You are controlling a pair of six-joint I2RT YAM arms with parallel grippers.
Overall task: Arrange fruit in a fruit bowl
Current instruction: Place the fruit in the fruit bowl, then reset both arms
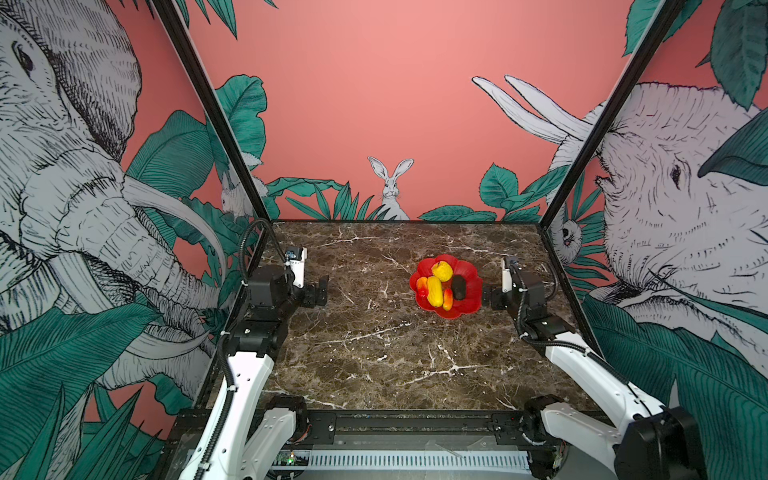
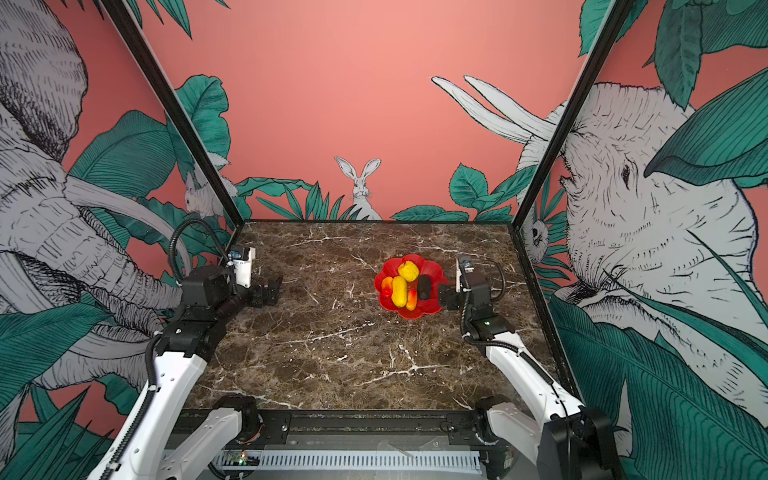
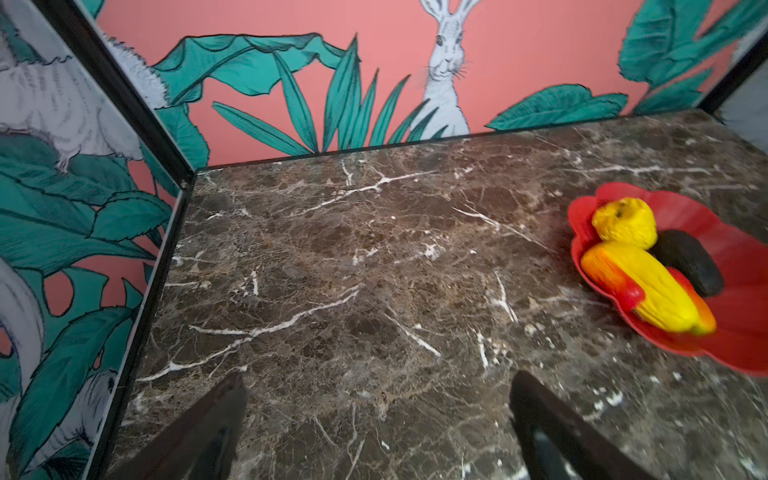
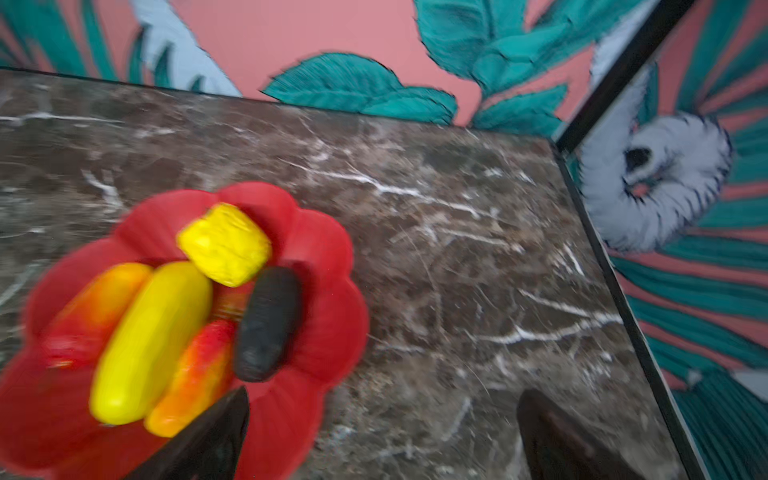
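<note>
All five fruits already lie inside the fruit bowl, which sits on the desk toward two o'clock from its middle. The round yellow fruit is at the bowl's twelve o'clock. The long yellow fruit lies between the two red-orange oblongs, the three side by side and touching, so none can roll far. The black oval rests at three o'clock, on the side my right tool is nearest, so I judge it went in last.

My right tool stands wide and empty just beside the bowl's three o'clock rim; the right wrist view is blurred. My left tool is wide too, holding nothing, well apart at nine o'clock over bare desk.

No other loose thing shows on the desk. The only thing close enough to be knocked is the bowl's rim beside my right tool.
</note>
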